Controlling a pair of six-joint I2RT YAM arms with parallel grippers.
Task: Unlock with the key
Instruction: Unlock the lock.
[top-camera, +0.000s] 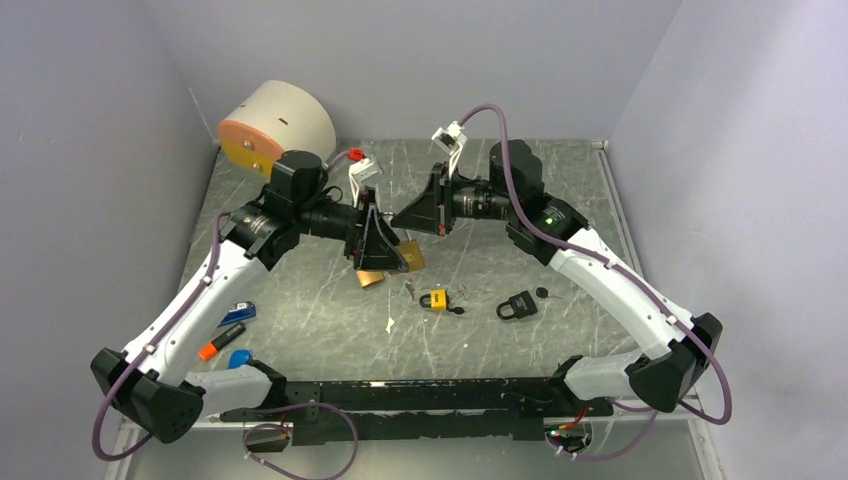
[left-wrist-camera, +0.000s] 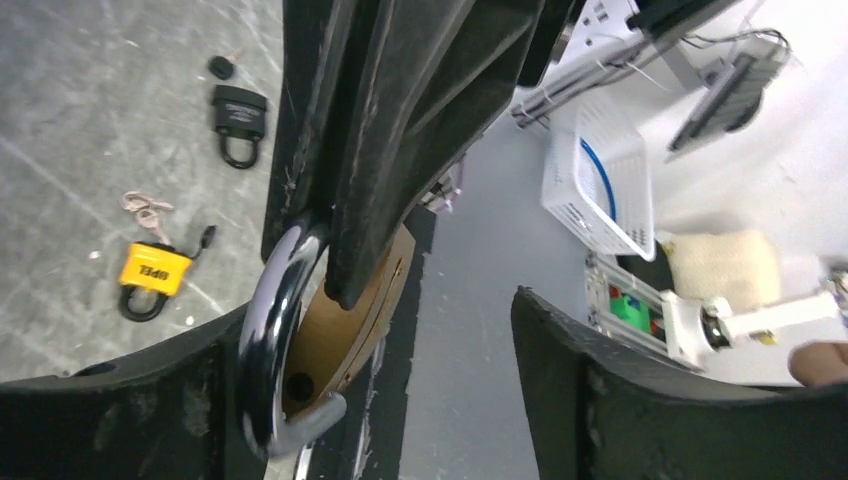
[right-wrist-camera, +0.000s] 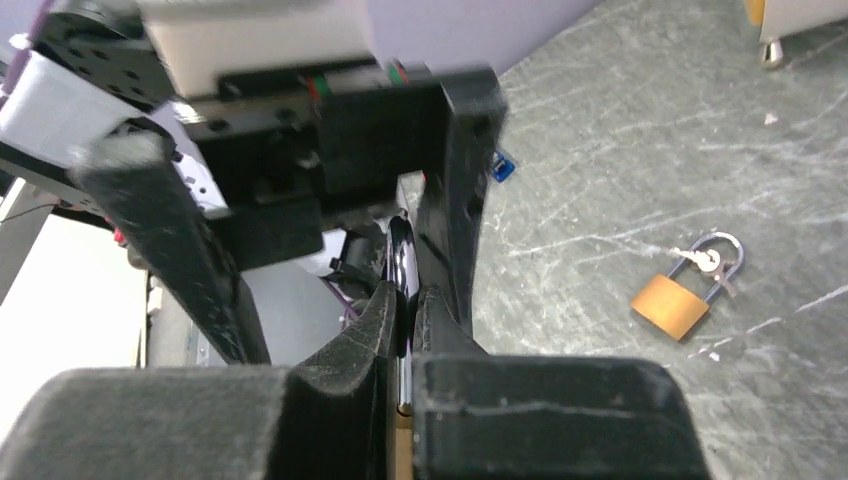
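A brass padlock (left-wrist-camera: 340, 330) with a chrome shackle (left-wrist-camera: 268, 330) hangs in the air between my two grippers (top-camera: 405, 258). The shackle's free end stands outside its hole in the body. My right gripper (right-wrist-camera: 403, 300) is shut on the shackle (right-wrist-camera: 400, 262). My left gripper (left-wrist-camera: 400, 370) is open, with the padlock leaning against its left finger (left-wrist-camera: 110, 420) and a wide gap to the other finger. A key hangs from the held padlock. A small key (right-wrist-camera: 705, 262) lies across the shackle of a second brass padlock (right-wrist-camera: 670, 303) on the table.
On the table lie a yellow padlock (top-camera: 435, 299) with loose keys (left-wrist-camera: 145, 208) beside it, a black padlock (top-camera: 516, 306) and a black fob (top-camera: 542, 292). Markers (top-camera: 222, 338) lie near the left arm. A beige cylinder (top-camera: 275, 125) stands at the back left. Grey walls enclose three sides.
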